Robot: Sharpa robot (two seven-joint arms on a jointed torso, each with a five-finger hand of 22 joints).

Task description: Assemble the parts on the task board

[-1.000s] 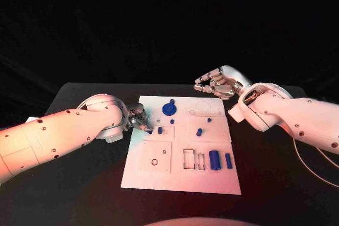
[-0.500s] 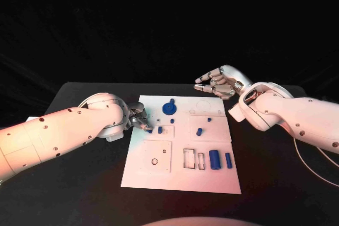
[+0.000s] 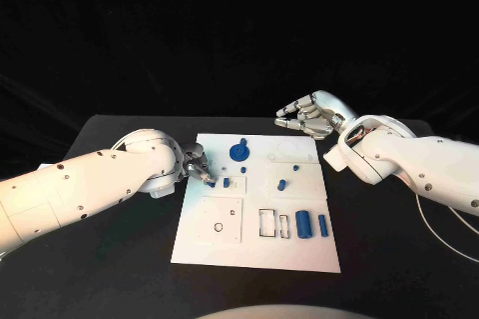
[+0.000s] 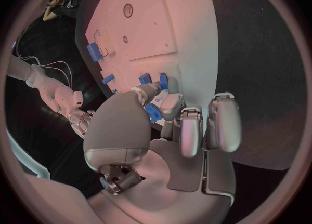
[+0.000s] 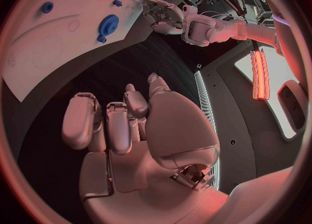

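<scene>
The left hand (image 3: pixel 194 164) sits at the left edge of the task board (image 3: pixel 219 246), its fingers (image 4: pixel 192 130) curled in; the left wrist view shows a small blue part (image 4: pixel 153 113) pinched between the thumb and a finger, just above the board's edge. Just beside that hand on the board stand two short blue pieces (image 3: pixel 226 183), and beyond them, toward the far edge, a blue gear (image 3: pixel 239 153) lies flat with a small blue peg (image 3: pixel 243 142) just past it. The white board lies in the middle of the black surface (image 3: pixel 110 263), its long sides running away from the robot. Toward the board's middle are a blue pin (image 3: pixel 295 169) and a short blue cylinder (image 3: pixel 282 186) near it. Nearer the robot, to the right of a row of rectangular cut-outs, a thick blue cylinder (image 3: pixel 303 225) and a thinner blue bar (image 3: pixel 322 226) lie side by side. The right hand (image 3: pixel 311 116) hovers above the surface past the board's far right corner, well apart from the parts, its fingers (image 5: pixel 83 120) curled inward with nothing between them.
</scene>
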